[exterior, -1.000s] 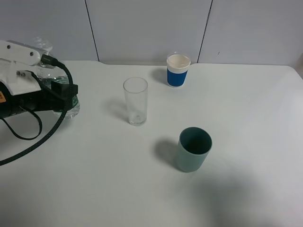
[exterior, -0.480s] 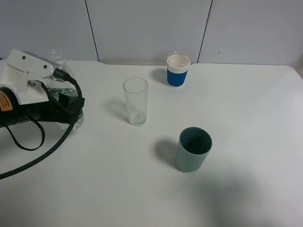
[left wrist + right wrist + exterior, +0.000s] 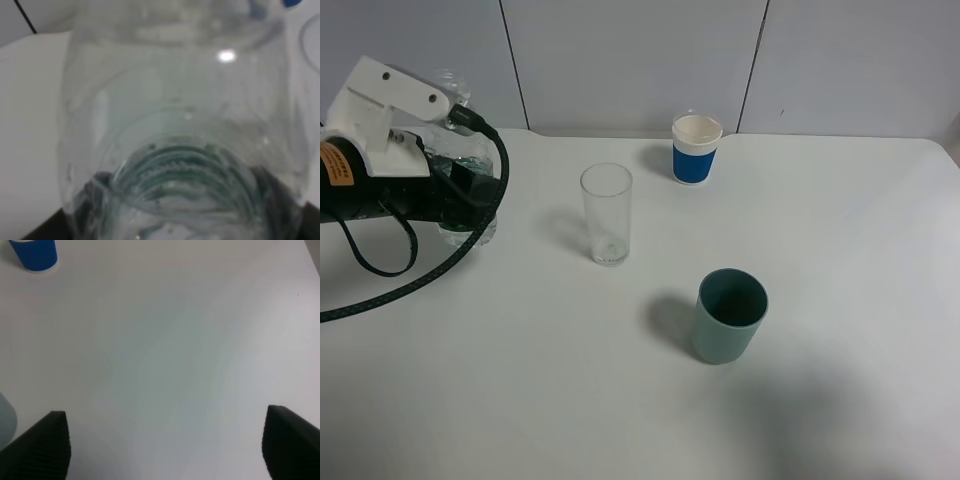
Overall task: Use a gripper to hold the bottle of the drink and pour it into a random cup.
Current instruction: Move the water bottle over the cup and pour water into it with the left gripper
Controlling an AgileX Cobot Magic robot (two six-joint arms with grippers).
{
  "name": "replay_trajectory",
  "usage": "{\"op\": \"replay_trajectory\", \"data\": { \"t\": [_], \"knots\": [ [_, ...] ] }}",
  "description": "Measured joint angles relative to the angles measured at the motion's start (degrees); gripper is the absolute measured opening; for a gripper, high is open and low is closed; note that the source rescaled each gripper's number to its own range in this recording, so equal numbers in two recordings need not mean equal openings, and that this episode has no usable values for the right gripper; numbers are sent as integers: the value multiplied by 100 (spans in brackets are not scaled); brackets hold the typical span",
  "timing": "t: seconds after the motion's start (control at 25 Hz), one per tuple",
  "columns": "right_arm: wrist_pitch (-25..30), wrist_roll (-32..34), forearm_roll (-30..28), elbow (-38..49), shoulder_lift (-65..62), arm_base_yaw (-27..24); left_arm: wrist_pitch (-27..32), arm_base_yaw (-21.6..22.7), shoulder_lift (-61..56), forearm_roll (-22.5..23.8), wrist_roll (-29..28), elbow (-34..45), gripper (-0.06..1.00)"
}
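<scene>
The small clear bottle with a green label is at the far left of the table, upright or nearly so. Its neck pokes up behind the arm. My left gripper is shut on its middle. The bottle fills the left wrist view, with clear drink inside. I cannot tell whether its base touches the table. The cup, a tall clear empty glass, stands a little to the right of the bottle. My right gripper shows only in its wrist view, open over bare table.
A white paper cup with a blue sleeve stands at the back, beyond the glass. A grey-green cup stands in front of the glass and to its right. A black cable loops over the table's left side.
My left arm has shifted slightly right with the bottle in its grip, closer to the glass. The cups have not moved.
</scene>
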Motion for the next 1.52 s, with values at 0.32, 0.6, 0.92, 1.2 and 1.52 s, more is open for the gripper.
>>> {"op": "replay_trajectory", "data": {
  "t": [0.32,0.6,0.92,1.2,1.52],
  "knots": [
    [0,0,0,0,0,0,136,0,524,248,669,-399,4],
    [0,0,0,0,0,0,226,0,987,271,1140,-740,4],
    [0,0,0,0,0,0,25,0,1331,-116,2201,-1047,4],
    [0,0,0,0,0,0,-645,0,1398,-1041,3576,-1053,4],
    [0,0,0,0,0,0,-1312,-104,1721,-2664,5405,-1053,4]
  ]
}}
